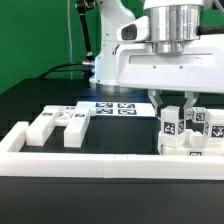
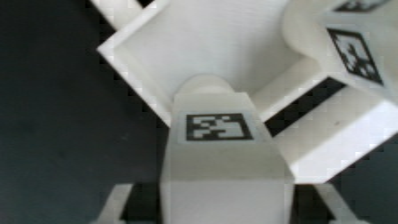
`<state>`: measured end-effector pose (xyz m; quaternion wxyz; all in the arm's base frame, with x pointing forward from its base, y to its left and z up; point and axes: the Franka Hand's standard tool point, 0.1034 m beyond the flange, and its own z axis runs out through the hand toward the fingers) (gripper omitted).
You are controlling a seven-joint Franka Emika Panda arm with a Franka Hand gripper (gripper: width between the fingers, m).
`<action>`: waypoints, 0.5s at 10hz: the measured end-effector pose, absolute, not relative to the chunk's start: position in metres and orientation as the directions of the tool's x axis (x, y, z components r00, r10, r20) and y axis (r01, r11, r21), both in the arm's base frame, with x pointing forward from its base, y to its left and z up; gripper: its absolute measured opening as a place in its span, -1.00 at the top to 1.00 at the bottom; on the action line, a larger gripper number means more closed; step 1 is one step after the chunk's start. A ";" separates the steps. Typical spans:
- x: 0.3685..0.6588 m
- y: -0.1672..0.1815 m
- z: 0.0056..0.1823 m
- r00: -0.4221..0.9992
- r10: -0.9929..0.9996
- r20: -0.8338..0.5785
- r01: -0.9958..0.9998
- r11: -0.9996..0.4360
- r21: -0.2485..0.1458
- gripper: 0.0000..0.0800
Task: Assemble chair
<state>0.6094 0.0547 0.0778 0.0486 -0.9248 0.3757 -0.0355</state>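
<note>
The chair is in loose matte-white blocks with black-and-white tags. A cluster of tagged chair pieces (image 1: pixel 186 128) stands at the exterior view's right, and my gripper (image 1: pixel 178 108) has come down onto it from above. In the wrist view a narrow white chair piece (image 2: pixel 217 150) with one square tag runs straight between my fingers (image 2: pixel 118 200), and the gripper (image 2: pixel 221 208) is shut on it. A larger angled white piece (image 2: pixel 196 50) lies just beyond it. More chair pieces (image 1: pixel 56 126) lie flat at the exterior view's left.
A long white border rail (image 1: pixel 100 165) runs across the black table. The marker board (image 1: pixel 112 108) lies flat behind the parts, at the foot of the arm's base. Black cables trail at the back left.
</note>
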 end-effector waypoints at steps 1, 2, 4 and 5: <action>0.609 0.055 0.078 0.659 -0.752 0.031 -0.744 -0.657 -0.125 0.27; 0.609 0.055 0.078 0.562 -0.827 0.017 -0.819 -0.559 -0.127 0.27; 0.608 0.056 0.077 0.381 -0.925 -0.009 -0.918 -0.377 -0.127 0.27; 0.608 0.056 0.077 0.322 -0.947 -0.018 -0.940 -0.317 -0.126 0.27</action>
